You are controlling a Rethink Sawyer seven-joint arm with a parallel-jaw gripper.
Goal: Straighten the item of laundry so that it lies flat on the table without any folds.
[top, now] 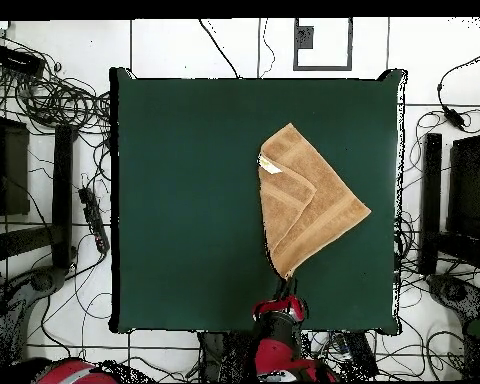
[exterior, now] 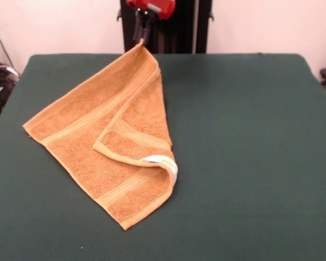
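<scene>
Your gripper [exterior: 142,37] sits at the top of the front view, its dark fingers pinched closed on one corner of the towel [exterior: 106,141]; that corner is lifted off the table [exterior: 250,136] and the cloth rises to it in a point. In the overhead view you see the same grip [top: 286,281] near the table [top: 184,200] edge closest to the robot's base, with the towel [top: 309,210] spreading away from it.

The towel lies on the left half of the green surface in the front view, and on the right half in the overhead view; it is not flat. One side is folded over onto the rest, so you see a triangular flap lying on top of the lower layer; the fold rolls round at the flap's lower end, where the white label [exterior: 162,161] shows on the curled edge. Woven band stripes run along the flap and along the lower layer near its front edge. The left corner and the near corner rest on the table; the remaining surface around the cloth is bare green felt.
</scene>
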